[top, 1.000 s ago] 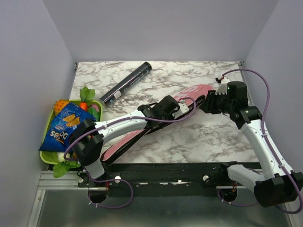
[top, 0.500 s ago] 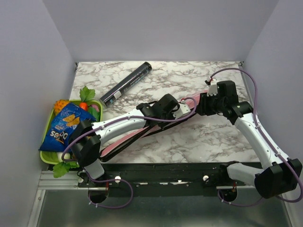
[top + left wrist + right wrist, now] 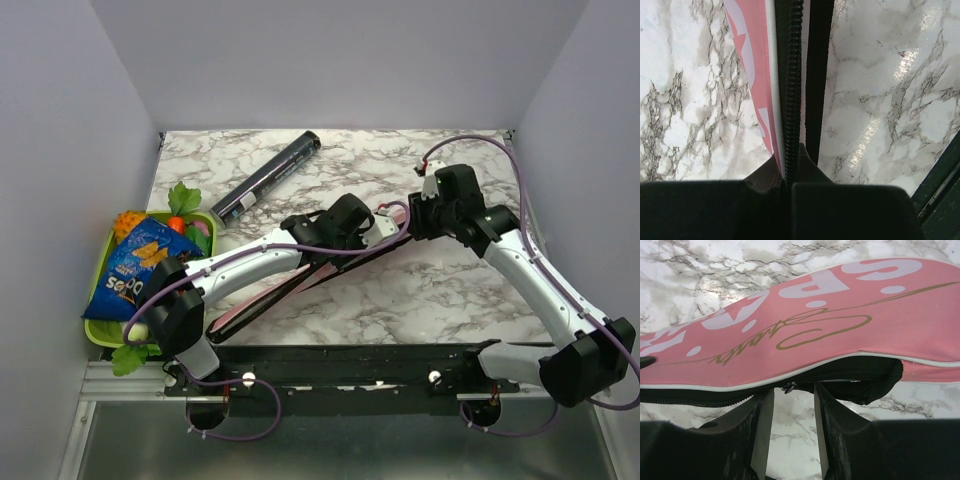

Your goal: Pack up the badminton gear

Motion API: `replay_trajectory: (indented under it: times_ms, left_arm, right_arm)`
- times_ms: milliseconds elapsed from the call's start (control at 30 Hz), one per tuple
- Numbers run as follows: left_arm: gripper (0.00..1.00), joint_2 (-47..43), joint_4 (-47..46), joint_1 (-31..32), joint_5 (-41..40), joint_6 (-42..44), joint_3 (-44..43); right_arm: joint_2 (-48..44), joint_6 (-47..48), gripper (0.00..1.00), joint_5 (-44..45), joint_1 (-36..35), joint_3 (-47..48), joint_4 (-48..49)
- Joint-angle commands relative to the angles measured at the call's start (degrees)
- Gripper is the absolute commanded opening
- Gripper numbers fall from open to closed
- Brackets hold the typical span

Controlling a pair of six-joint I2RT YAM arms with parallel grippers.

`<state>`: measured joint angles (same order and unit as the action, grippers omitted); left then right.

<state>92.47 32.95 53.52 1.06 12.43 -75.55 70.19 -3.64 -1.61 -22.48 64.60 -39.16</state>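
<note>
— See that? The right gripper [image 3: 792,393] was out at the far end of the pink bag [image 3: 840,315] a second ago, and now it has slid in along the edge, close to the left gripper [image 3: 790,167].

— And the bag shows far less pink from above than it did. What is the left one doing?

— Clamped tight on the bag's zipped edge, holding it steady over the marble table [image 3: 430,290].

— And the right one?

— Its fingers are a little apart with the zip pull [image 3: 787,387] sitting between them. It looks more like straddling than a firm pinch.

— So it's working the zip along, I'd say.

— That's my guess too. The mouth gapes open beside the pull, though, so there's zip left to run.

— Rackets?

— None in sight, so I can't say whether they're inside. The black tube [image 3: 265,178] lies well apart at the back, not packed yet.
</note>
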Motion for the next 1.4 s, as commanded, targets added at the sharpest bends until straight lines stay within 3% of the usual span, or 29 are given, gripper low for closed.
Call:
replay_trajectory:
  times_ms: [0,667,933,1200,1367]
  left_arm:
    - [0.00,-2.0,-0.3,0.0,2.5,0.7,-1.3]
    - [0.00,-1.5,-0.3,0.0,4.3,0.0,-1.4]
    - [0.00,-1.1,-0.6,0.0,4.4,-0.5,-1.0]
    - [0.00,0.0,-2.4,0.0,1.8,-1.3,-0.3]
    - [0.00,3.3,-4.6,-0.3,-0.6,-2.8,-1.7]
  right_arm:
    - [1.3,1.6,0.45,6.3,-2.4,2.5,-0.8]
    - [2.6,3.1,0.24,19.9,-7.6,4.1,1.1]
    - [2.6,3.1,0.01,18.4,-8.5,3.3,2.6]
    - [0.9,3.1,0.01,14.8,-10.0,1.9,2.9]
    - [-0.8,1.5,0.01,4.2,-11.4,0.1,2.9]
